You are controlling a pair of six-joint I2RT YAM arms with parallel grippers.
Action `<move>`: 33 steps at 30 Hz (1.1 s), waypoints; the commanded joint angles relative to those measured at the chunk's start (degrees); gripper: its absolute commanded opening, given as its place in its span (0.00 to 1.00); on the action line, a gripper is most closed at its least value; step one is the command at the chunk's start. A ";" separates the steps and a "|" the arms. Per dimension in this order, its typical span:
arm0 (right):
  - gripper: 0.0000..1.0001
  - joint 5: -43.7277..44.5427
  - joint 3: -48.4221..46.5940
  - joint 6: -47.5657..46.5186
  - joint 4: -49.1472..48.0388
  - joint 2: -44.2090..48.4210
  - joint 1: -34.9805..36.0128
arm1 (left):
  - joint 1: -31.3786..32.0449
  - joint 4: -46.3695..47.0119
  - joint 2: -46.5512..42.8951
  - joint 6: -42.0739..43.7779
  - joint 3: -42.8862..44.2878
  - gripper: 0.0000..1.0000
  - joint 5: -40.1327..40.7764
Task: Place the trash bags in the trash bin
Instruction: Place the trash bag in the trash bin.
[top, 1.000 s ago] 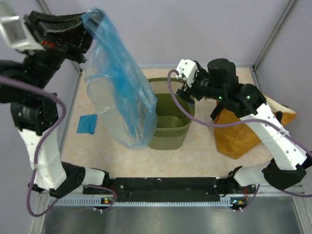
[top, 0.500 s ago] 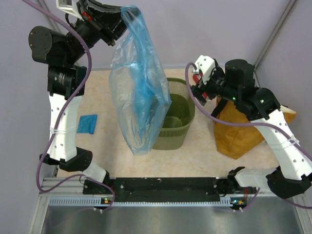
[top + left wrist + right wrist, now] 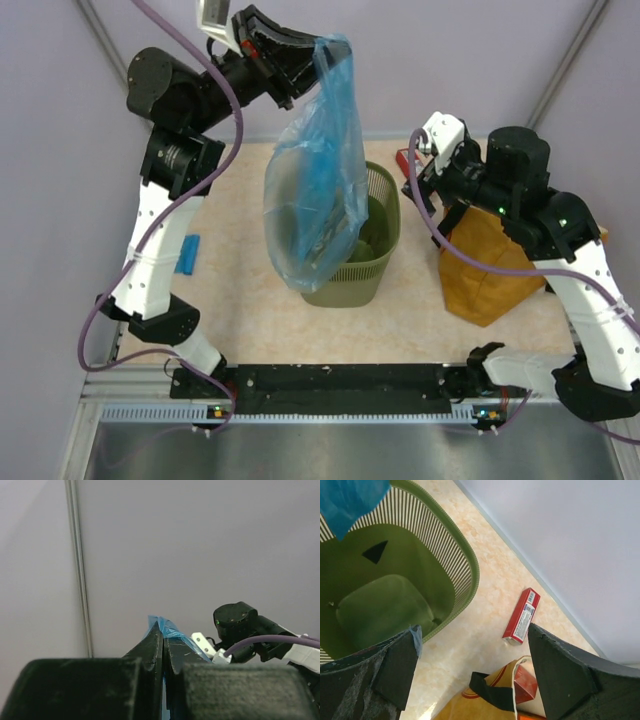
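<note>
I see a beige marbled tabletop [image 3: 240, 300] closed in by plain lilac-grey walls [image 3: 450, 50], with slim metal posts [image 3: 563, 70] at the back corners. The light is soft and even. A brushed metal ledge [image 3: 340, 455] fronts it.

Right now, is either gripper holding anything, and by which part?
The left gripper is shut on the blue bag, pinching its top edge; the rest hangs below. The right gripper is open and holds nothing.

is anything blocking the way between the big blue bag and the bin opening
Nothing visible does. The big trash bag hangs from the left gripper's shut fingers above the trash bin's left side; the right wrist view shows the bin's mouth open and its inside bare. The right gripper stands off to the bin's right.
</note>
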State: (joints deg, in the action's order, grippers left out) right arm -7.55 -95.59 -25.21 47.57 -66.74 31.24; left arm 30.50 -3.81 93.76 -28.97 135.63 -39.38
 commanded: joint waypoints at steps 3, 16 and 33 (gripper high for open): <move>0.87 -0.27 -2.32 1.48 -0.73 3.10 -0.75 | 0.88 -2.16 -0.06 4.09 0.95 0.00 1.93; 0.86 -17.66 -13.38 9.82 2.53 4.69 -0.83 | 1.58 -12.35 -0.94 16.13 -6.87 0.00 8.08; 0.83 -16.98 -16.73 10.54 1.38 -4.27 6.81 | 8.61 -22.46 -4.19 30.29 -8.46 0.00 23.38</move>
State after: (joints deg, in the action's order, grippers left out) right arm -28.64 -110.06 -13.43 50.35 -68.60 35.46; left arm 38.46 -26.00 92.66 -1.61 126.93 -19.25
